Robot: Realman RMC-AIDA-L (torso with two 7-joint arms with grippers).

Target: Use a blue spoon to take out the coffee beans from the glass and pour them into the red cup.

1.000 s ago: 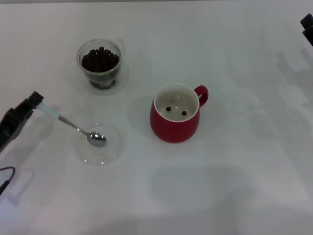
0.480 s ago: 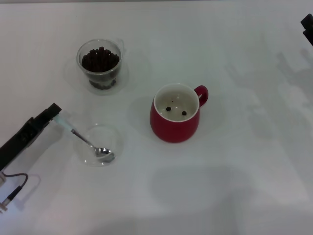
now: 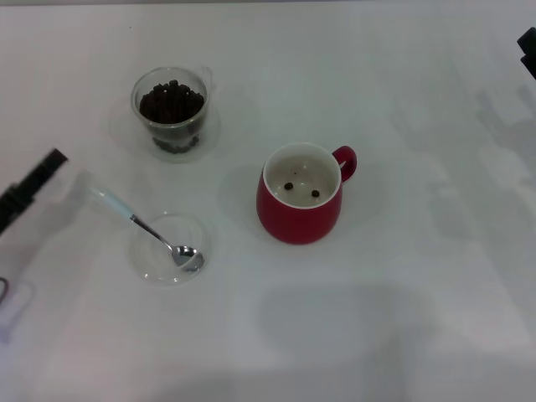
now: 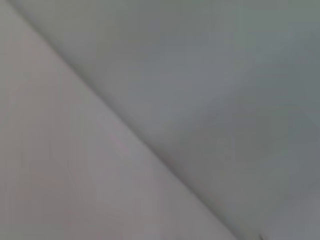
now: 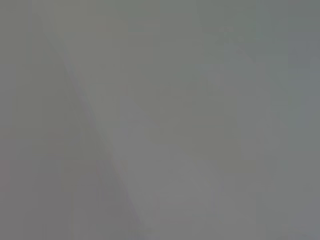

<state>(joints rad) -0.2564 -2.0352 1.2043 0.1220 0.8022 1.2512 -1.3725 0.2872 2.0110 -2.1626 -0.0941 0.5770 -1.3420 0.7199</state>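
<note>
the white surface [image 3: 402, 276] carries everything. the rounded dark-red ceramic cup [image 3: 299, 209] with a white inside stands right of centre, its loop handle to the far right, 2 dark coffee beans [image 3: 289, 186] lying in it. at far left the small clear glass [image 3: 171, 111] is heaped with more beans. near left, a flat shallow clear dish [image 3: 167, 248] holds the silver bowl of the pale-blue-handled spoon [image 3: 142, 225], the handle slanting far-left over the rim. the left gripper [image 3: 29, 188] sits at the left edge, apart from the spoon; whether it is released or clenched i cannot tell. the right gripper [image 3: 528, 46] peeks in at far right, likewise unclear.
</note>
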